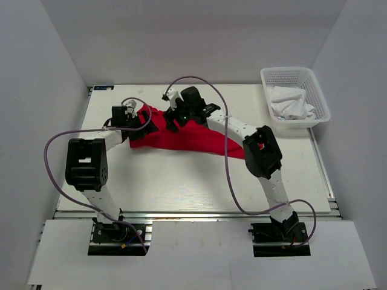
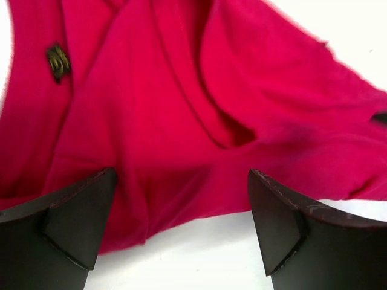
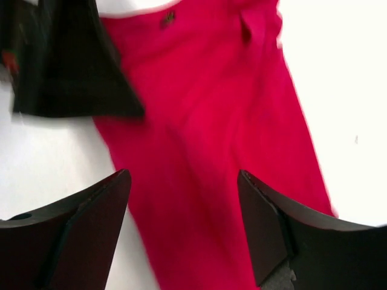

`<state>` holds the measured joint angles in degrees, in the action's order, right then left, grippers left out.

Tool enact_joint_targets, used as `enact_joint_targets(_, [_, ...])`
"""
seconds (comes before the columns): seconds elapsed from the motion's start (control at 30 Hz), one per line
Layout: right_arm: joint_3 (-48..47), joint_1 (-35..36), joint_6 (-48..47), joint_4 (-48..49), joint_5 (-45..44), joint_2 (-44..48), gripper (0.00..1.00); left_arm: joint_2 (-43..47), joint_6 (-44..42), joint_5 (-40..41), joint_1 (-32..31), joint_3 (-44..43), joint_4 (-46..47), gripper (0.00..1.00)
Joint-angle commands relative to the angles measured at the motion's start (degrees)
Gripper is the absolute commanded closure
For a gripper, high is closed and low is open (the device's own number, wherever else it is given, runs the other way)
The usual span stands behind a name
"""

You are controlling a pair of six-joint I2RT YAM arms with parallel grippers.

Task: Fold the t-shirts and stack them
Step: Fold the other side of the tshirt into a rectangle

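A: Right, both hands are down at one end of the plain bright red short-sleeved t-shirt [image 1: 193, 140], which lies rumpled on the white desk [image 1: 181, 181].

B: Left hand [image 2: 181, 178] first. What has it got?

A: Nothing! Its two dark fingers [image 2: 78, 223] stand wide apart with only air between them. The red fabric lies in soft folds just below and ahead of it, and bare desk shows under the fingertips.

B: I can see a small dark label [image 2: 58, 62] on the cloth, ahead and to the left of that hand.

A: Spot on. Now the right hand [image 3: 183, 184]: spread wide as well, gripping nothing. The shirt runs as a long red band beneath it and away ahead.

B: And from above?

A: The two hands sit close together over the shirt's far-left end. The rest of the cloth trails back under the right forearm.

B: Anything else on the desk?

A: A white plastic mesh basket [image 1: 289, 70], well off to the right of the right hand, with crumpled white cloth [image 1: 291, 104] inside.
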<state>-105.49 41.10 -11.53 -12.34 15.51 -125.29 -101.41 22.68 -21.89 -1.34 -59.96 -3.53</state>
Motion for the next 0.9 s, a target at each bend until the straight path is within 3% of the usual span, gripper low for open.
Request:
enact_joint_targets(0.0, [-8.03,1.35,-2.71,4.52,4.54,-5.39,0.24,-0.55,1.84,-4.65,-0.06,1.08,4.23,0.00])
enact_joint_targets(0.13, [-12.98,2.40,-2.97,4.69,2.17,-10.58,0.30,-1.16,1.84,-4.65,-0.06,3.18,4.14,0.00])
enact_joint_targets(0.27, [-12.90,2.67,-3.06,8.64,-0.47,-13.65,0.30,-0.64,1.84,-4.65,0.47,4.42,4.15,0.00])
enact_joint_targets(0.4, [-14.83,3.02,-2.36,8.21,-0.04,-15.59,0.38,-0.64,1.32,-3.43,1.08,4.94,2.65,0.00])
enact_joint_targets(0.5, [-13.61,3.19,-0.87,10.13,-1.96,-15.33,0.53,-0.64,1.32,-2.90,1.60,4.94,2.65,0.00])
enact_joint_targets(0.53, [-13.08,3.37,-0.08,11.27,-2.41,-15.07,0.66,-0.03,1.32,-2.90,1.61,5.47,2.65,0.00])
enact_joint_targets(0.6, [-11.15,3.11,1.24,14.94,-3.90,-14.02,0.77,-0.02,1.32,-2.90,1.61,5.47,2.65,0.00])
enact_joint_targets(0.63, [-10.96,3.19,1.33,15.50,-6.26,-13.92,0.89,-0.02,1.32,-2.90,1.61,5.47,2.65,0.00])
enact_joint_targets(0.7, [-10.70,3.02,3.08,17.07,-8.47,-13.66,1.00,0.50,1.32,-2.90,2.22,5.47,2.65,0.00])
enact_joint_targets(0.87, [-10.61,2.40,5.29,17.61,-14.53,-13.48,1.00,0.51,0.80,-2.37,2.75,5.47,2.12,0.00])
